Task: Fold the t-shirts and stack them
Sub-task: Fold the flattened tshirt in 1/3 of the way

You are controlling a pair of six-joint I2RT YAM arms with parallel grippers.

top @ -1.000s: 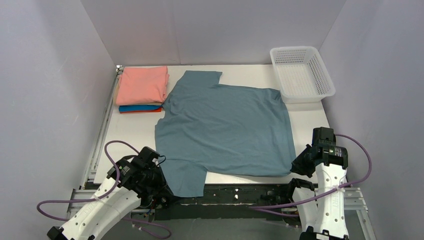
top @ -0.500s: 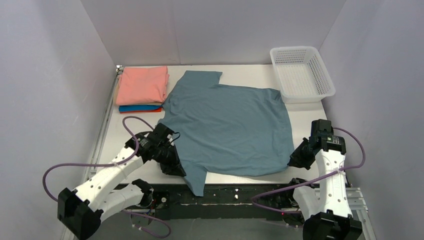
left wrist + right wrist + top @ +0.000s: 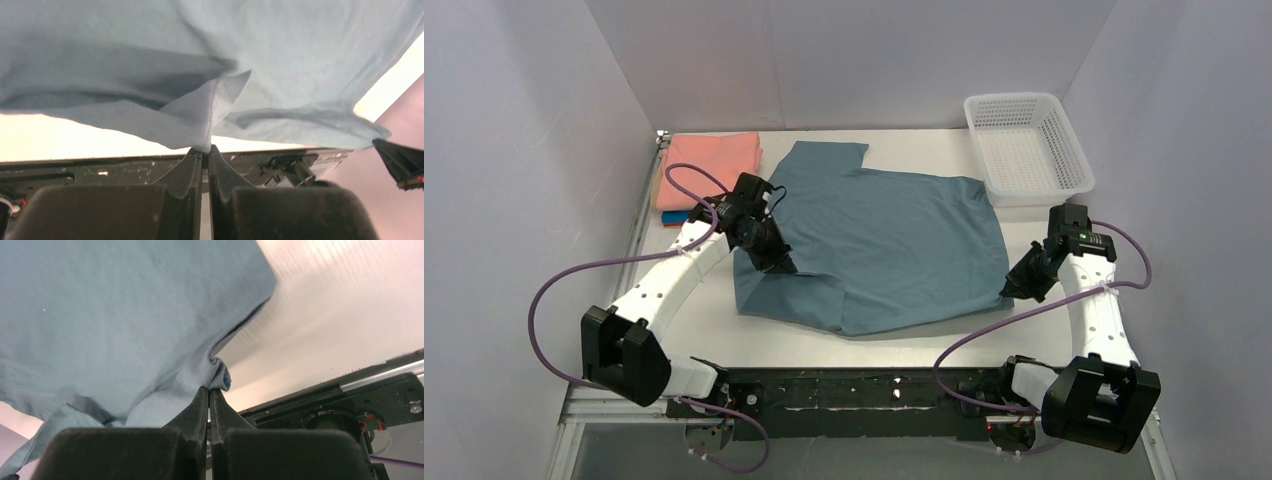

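White surface is carrying a large blue-grey shirt, which is lying spread just left of the basket, with its near-left part doubled over onto itself. The left claw is pinching a sleeve edge, jaws closed tight on the cloth, over the side of the shirt away from the basket. The right claw is gripping the hem corner nearer the arms than the basket, jaws likewise clamped. Farthest left of the basket, a pink shirt is sitting folded on a pile. The first fold seems to be under way; next, both claws probably need to be carrying the near edge over together, laying it flat without dragging.
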